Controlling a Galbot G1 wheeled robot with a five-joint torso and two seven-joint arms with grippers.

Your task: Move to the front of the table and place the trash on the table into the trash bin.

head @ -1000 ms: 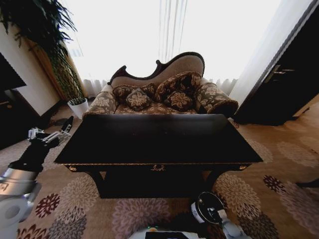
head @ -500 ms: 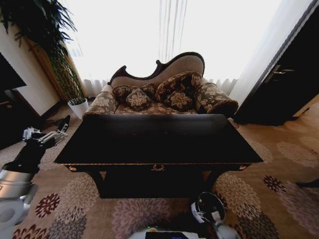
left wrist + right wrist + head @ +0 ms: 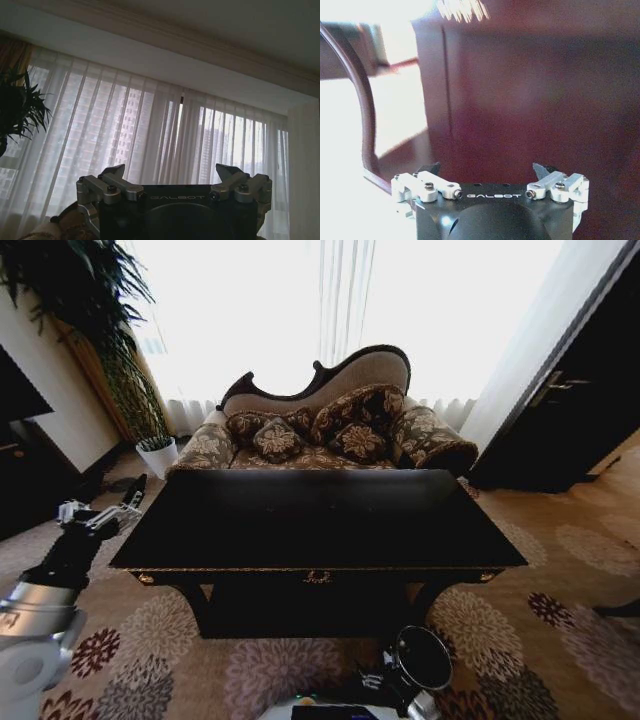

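Near edge of head view: the trash bin (image 3: 423,658) is seen low on the carpet in front of the bench, right of centre, just below the bench's front edge, dark mouth facing up. The right tool (image 3: 490,176) is shown by its wrist view with fingers spread wide and nothing between them, facing a dark reddish surface close up (cannot be told for certain what it is). The right arm is judged the nearer one to the bin.

Further out, the left tool (image 3: 100,510) is held off the bench's left front corner, clear of it, above the carpet; fingers spread, nothing held (confirmed in the left wrist view (image 3: 170,181), pointed up at the curtains).

The bench (image 3: 320,525) is squared ahead, long axis running left to right, gold ornament at front centre. No trash can be made out on its glossy top; the clearing step is judged done or nearly done.

Behind it the sofa (image 3: 325,425) and a potted plant (image 3: 155,450) at far left
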